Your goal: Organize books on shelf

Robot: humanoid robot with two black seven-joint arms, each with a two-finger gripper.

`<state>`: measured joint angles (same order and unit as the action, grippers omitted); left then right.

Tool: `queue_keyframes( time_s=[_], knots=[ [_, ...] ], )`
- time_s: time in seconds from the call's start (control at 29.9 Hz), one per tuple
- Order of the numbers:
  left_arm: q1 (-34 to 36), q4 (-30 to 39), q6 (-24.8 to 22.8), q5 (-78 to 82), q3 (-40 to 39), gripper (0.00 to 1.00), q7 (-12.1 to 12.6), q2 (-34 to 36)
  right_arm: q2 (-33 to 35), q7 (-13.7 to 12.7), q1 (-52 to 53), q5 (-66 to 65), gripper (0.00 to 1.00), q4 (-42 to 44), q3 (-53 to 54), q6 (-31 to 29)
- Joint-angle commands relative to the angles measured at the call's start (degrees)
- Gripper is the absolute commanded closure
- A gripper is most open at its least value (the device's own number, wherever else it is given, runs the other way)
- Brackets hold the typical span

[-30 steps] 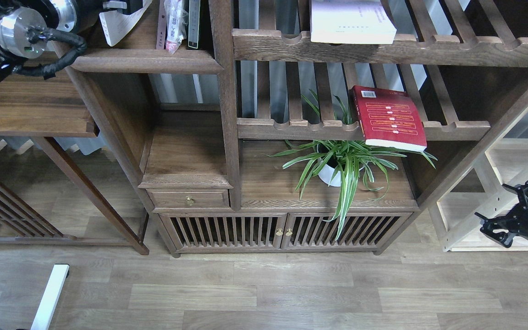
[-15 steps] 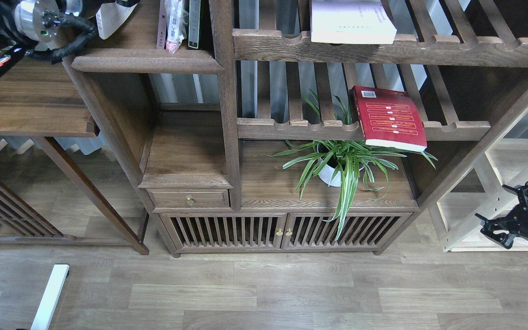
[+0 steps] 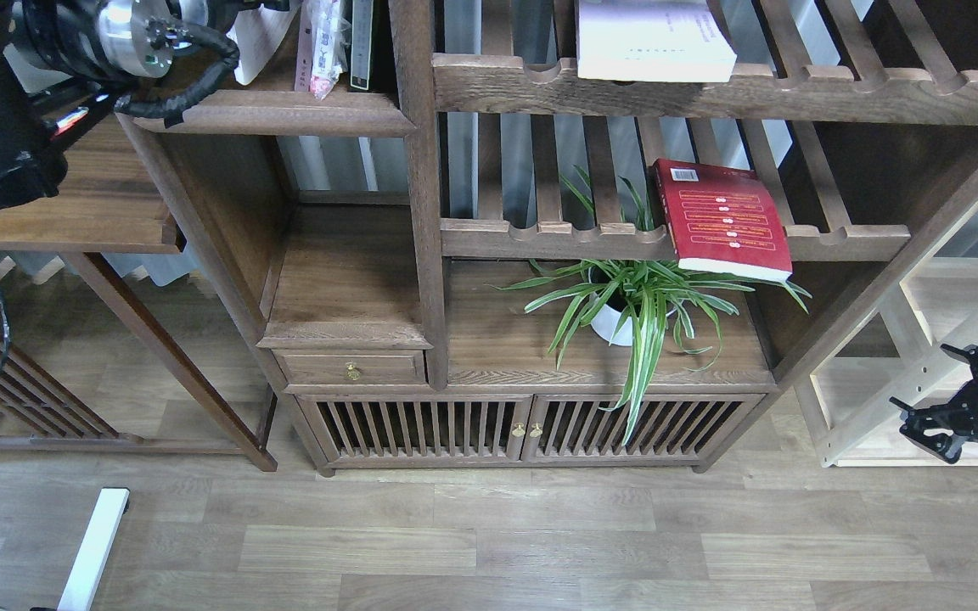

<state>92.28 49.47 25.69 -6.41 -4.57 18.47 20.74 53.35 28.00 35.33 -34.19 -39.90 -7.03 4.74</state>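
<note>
The red book (image 3: 722, 216) with yellow text bands lies flat on the lower slatted rack, its front end hanging over the rail. The pale white-lavender book (image 3: 650, 38) lies on the upper slatted rack. The narrow shelf (image 3: 272, 110) with the moulded lip is at the top left. My left gripper (image 3: 238, 10) is at the top edge over that shelf's left end, mostly cut off, and holds a white-faced book (image 3: 258, 41); no yellow-green cover shows. My right gripper (image 3: 935, 386) hangs open and empty at the far right, low, well away from the books.
A plastic-wrapped pink item (image 3: 323, 42) and a thin dark spine (image 3: 360, 42) stand in the narrow shelf. A potted spider plant (image 3: 633, 301) sits under the red book. A wide plain board (image 3: 64, 204) is at the left, and a pale wooden frame (image 3: 905, 373) at the right.
My left arm has swung to the right, carrying the white-faced book further over the narrow shelf. My right gripper has drifted slightly right. The red and pale books have not moved.
</note>
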Motion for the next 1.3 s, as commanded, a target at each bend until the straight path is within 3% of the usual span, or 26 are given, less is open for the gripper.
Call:
queue_keyframes(
  time_s=[0.0,0.7,1.27],
  knots=[
    [-0.1,-0.6,0.6,-0.9,0.0,1.00,0.0,-0.2,-0.1,0.0,0.0,0.0,0.09,0.0,0.0,0.0],
    [-0.5,-3.7,2.3,-3.7,-2.5,1.00,-0.8,-3.2,-0.1,0.0,0.0,0.0,0.09,0.0,0.1,0.0],
    [0.1,-3.6,2.3,-3.3,1.9,1.00,1.7,-4.0,0.0,0.0,-0.1,0.0,0.09,0.1,0.1,0.0]
  ],
)
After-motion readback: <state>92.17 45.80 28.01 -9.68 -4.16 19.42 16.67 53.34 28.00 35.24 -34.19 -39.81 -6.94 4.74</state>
